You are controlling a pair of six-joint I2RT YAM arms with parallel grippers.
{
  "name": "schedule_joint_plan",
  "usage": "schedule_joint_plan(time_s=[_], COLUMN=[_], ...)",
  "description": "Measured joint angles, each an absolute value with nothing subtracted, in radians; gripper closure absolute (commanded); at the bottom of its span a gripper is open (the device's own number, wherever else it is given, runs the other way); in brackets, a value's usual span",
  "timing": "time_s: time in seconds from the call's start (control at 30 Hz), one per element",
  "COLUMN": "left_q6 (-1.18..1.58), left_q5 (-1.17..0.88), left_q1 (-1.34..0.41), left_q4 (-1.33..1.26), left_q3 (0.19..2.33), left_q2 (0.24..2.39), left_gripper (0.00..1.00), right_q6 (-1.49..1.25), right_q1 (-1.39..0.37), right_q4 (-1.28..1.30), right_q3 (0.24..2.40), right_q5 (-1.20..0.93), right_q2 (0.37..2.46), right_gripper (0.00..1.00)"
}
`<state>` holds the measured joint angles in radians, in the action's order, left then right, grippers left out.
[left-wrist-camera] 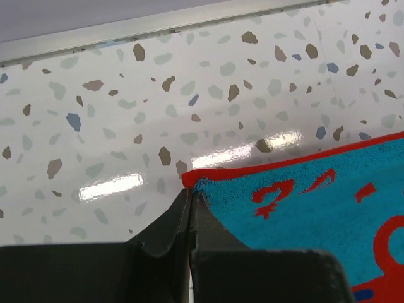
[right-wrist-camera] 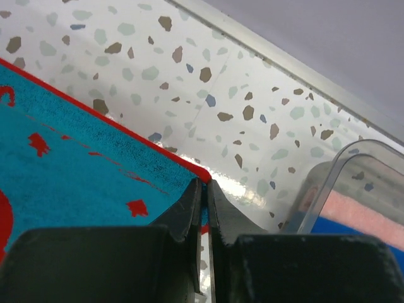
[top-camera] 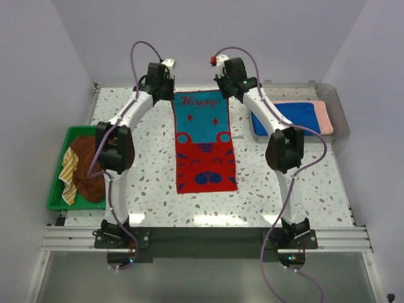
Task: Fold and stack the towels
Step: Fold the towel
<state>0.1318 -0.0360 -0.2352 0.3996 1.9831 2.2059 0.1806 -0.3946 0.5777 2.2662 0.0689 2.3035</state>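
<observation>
Where only its near part lies flat down the middle of the surface (top-camera: 151, 183), the blue towel with red pattern (top-camera: 205, 142) has its 2 far corners pinched: the left jaws are clenched on the far-left corner, the right jaws on the far-right one. At far right, the royal blue towel (top-camera: 297, 117) and salmon pink towel (top-camera: 325, 117) sit in the clear tray (top-camera: 341, 104). On the left, the brown towel (top-camera: 88, 183) and yellowish striped towel (top-camera: 68, 173) lie crumpled in the green basket (top-camera: 57, 189).

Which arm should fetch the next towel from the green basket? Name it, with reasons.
Left, probably: the green basket with the brown towel lies beside the left arm; the right arm stands opposite, by the clear tray.
</observation>
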Motion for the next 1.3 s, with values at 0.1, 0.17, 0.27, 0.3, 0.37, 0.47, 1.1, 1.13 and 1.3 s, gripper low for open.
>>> schedule_joint_plan(time_s=[0.1, 0.17, 0.27, 0.3, 0.37, 0.47, 1.1, 1.13, 1.3], left_q6=[0.130, 0.133, 0.149, 0.161, 0.179, 0.219, 0.341, 0.341, 0.340], left_q5=[-0.074, -0.117, -0.176, -0.197, -0.231, -0.271, -0.298, -0.290, -0.251], left_q1=[-0.235, -0.236, -0.238, -0.238, -0.239, -0.241, -0.316, -0.316, -0.316], left_q4=[0.381, 0.384, 0.392, 0.397, 0.400, 0.402, 0.477, 0.487, 0.526], left_q3=[1.868, 1.767, 1.646, 1.611, 1.543, 1.425, 1.145, 1.156, 1.227], left_q2=[2.155, 2.100, 2.013, 1.980, 1.912, 1.790, 1.574, 1.574, 1.573], left_gripper=[1.00, 1.00, 1.00, 1.00, 1.00, 1.00, 1.00, 1.00, 1.00], right_q6=[0.181, 0.176, 0.168, 0.162, 0.152, 0.132, -0.056, -0.062, -0.072], right_q1=[-0.395, -0.397, -0.404, -0.408, -0.416, -0.431, -0.465, -0.465, -0.466], right_q4=[0.573, 0.588, 0.614, 0.630, 0.650, 0.699, 0.808, 0.807, 0.805], right_q3=[2.188, 2.101, 1.968, 1.932, 1.868, 1.809, 1.493, 1.492, 1.494], right_q5=[0.062, 0.053, 0.039, 0.035, 0.030, 0.023, -0.028, -0.032, -0.044], right_q2=[2.283, 2.251, 2.180, 2.153, 2.092, 1.998, 1.760, 1.750, 1.705], right_gripper=[1.00, 1.00, 1.00, 1.00, 1.00, 1.00, 1.00, 1.00, 1.00])
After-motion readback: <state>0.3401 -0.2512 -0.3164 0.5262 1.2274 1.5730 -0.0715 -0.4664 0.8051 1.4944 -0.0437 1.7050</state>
